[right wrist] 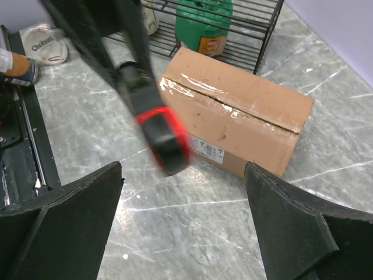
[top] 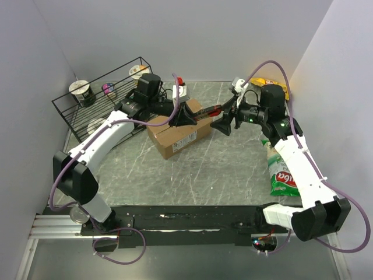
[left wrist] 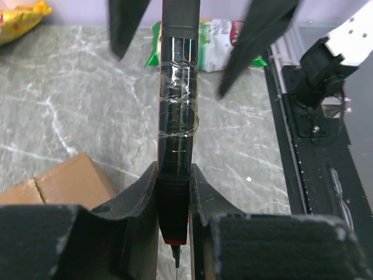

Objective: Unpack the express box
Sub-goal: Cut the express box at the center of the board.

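Probable cutter handover
Left gripper (left wrist: pixel 173 182) is clamping the red-tipped cutter (left wrist: pixel 178 116) beside the express box (right wrist: pixel 233 111); right gripper (right wrist: pixel 183 175) is gaping; centre the handle between its fingers before closing.

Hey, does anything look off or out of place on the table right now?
Two things. The black tool clamped in the left hand has crinkled clear tape wound round its middle, like a makeshift repair. The express box sits skewed on the table, its seam still taped.
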`<state>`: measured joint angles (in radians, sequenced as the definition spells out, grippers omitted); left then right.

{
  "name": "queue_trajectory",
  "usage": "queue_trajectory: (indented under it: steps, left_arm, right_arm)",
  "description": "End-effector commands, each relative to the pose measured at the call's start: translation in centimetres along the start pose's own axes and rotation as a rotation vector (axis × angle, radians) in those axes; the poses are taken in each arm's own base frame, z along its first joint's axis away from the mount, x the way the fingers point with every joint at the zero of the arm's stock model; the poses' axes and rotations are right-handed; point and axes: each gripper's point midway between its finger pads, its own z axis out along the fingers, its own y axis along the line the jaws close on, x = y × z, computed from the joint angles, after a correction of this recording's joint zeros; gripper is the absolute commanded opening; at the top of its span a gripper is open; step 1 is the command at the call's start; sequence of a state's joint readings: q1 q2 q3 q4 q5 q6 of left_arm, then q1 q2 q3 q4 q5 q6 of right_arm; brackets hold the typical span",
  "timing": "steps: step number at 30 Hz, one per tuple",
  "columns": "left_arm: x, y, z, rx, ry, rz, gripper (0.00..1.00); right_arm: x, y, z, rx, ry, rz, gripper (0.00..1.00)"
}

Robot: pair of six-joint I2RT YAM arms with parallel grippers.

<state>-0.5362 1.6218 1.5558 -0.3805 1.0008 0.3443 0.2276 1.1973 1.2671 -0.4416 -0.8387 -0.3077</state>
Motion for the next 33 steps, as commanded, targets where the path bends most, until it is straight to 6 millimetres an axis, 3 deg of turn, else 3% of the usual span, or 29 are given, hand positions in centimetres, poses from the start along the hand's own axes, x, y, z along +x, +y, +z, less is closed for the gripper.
queue_trajectory:
  steps: [1,10,14,18,27,33]
  left_arm:
    - [-3.4,-2.6,-0.9,0.086,-0.084,0.076,0.01]
    - [-2.7,-3.2,-0.4,0.154,-0.096,0.031,0.01]
    - [-3.0,-3.2,-0.2,0.17,-0.108,0.029,0.01]
    - [-3.0,-3.1,-0.1,0.174,-0.109,0.028,0.01]
    - [-2.4,-3.0,0.1,0.183,-0.104,0.0,0.01]
    - [-2.6,-3.0,0.1,0.179,-0.106,0.01,0.01]
  right_arm:
    - [-2.1,-0.2,0.3,-0.005,-0.048,-0.044,0.92]
    - [-4.8,3.4,1.2,-0.209,-0.145,-0.027,0.84]
    - [-4.3,4.6,1.9,-0.261,-0.118,-0.027,0.81]
    - [-4.0,5.0,2.1,-0.281,-0.12,-0.01,0.78]
    - [-5.5,5.4,2.1,-0.308,-0.163,0.037,0.69]
    - [-4.3,6.0,2.4,-0.326,-0.132,0.038,0.57]
